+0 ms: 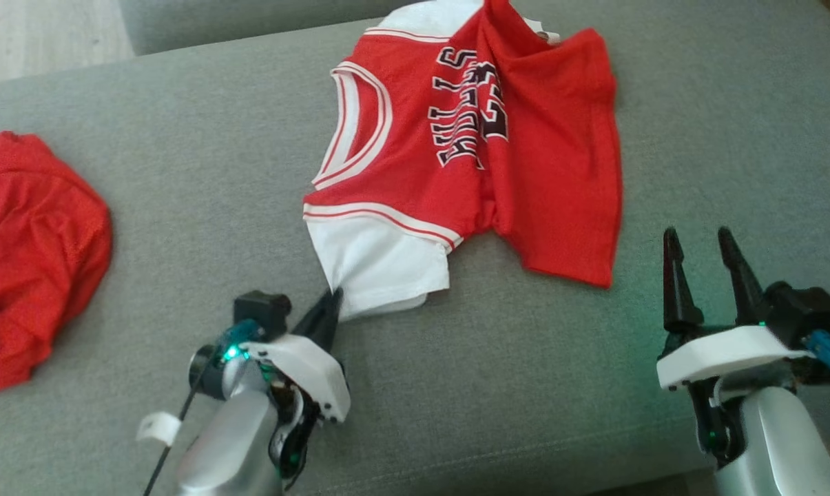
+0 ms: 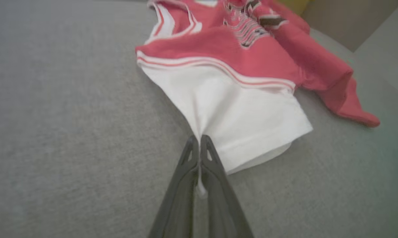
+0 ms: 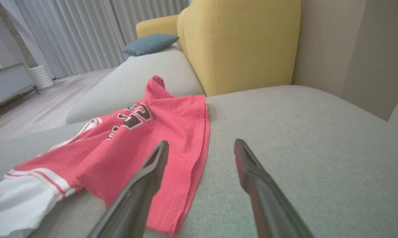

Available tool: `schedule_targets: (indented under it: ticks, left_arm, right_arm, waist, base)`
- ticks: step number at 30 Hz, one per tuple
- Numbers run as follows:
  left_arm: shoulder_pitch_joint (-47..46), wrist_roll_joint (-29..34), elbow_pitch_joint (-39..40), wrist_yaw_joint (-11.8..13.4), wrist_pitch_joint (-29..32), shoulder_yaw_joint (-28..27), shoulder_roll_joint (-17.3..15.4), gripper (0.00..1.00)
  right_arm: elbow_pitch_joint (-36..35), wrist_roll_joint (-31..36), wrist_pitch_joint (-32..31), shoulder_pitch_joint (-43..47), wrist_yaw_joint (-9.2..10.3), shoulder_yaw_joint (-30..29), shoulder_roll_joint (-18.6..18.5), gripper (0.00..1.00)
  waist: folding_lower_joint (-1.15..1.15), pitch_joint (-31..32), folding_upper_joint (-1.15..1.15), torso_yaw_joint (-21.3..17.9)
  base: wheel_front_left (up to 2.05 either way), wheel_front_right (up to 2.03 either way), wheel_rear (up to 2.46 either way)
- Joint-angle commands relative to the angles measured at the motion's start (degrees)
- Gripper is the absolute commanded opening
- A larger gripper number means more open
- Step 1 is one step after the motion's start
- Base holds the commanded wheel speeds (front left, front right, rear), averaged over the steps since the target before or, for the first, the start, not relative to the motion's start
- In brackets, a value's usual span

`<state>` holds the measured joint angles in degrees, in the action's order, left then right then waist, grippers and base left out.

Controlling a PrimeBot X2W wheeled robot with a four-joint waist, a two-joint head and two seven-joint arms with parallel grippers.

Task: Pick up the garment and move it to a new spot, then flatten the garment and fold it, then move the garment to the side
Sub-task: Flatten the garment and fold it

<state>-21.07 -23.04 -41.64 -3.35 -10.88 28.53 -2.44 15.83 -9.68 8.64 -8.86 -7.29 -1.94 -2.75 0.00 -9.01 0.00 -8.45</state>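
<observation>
We hold white sleeve [image 1: 380, 265] of garment [image 1: 525, 172] in left jaws, shut tight. Garment lies mid sofa [image 1: 180, 172], crumpled. Right jaws open, near red hem. We should grab hem too, then lift both sides slow and even.

Grey sofa [image 1: 208, 145] bearing garment [image 1: 552, 165], red cloth [image 1: 36, 255]

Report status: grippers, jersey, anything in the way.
Left gripper shut on white sleeve of jersey. Right gripper open, clear of it. Jersey rumpled on sofa. Second red garment far left, apart.
</observation>
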Motion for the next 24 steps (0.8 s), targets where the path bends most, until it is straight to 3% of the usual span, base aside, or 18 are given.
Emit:
schedule_targets:
  ticks: [1, 11, 24]
  left_arm:
    - [-1.5, -0.8, 3.1, 0.8, -1.9, -3.0, -0.5, 0.00]
    - [0.4, 0.2, 14.3, 1.7, -4.1, -6.6, -0.5, 0.00]
    - [4.1, 2.7, 21.2, 0.8, -4.1, -8.8, -0.4, 0.00]
  right_arm:
    - [-0.5, -0.9, -1.0, -1.6, -0.20, 1.0, -0.1, 1.00]
    - [9.5, -8.2, -8.0, -2.5, -0.20, 1.3, -0.1, 1.00]
    - [21.4, -17.1, -6.5, -7.8, -0.20, 3.5, -0.1, 1.00]
  waist:
    - [0.00, 0.4, 0.00, 0.8]
    - [0.00, 1.0, 0.00, 4.4]
    - [0.00, 0.0, 0.00, 6.6]
  base:
    - [0.00, 0.00, 0.00]
    - [0.00, 0.00, 0.00]
    - [0.00, 0.00, 0.00]
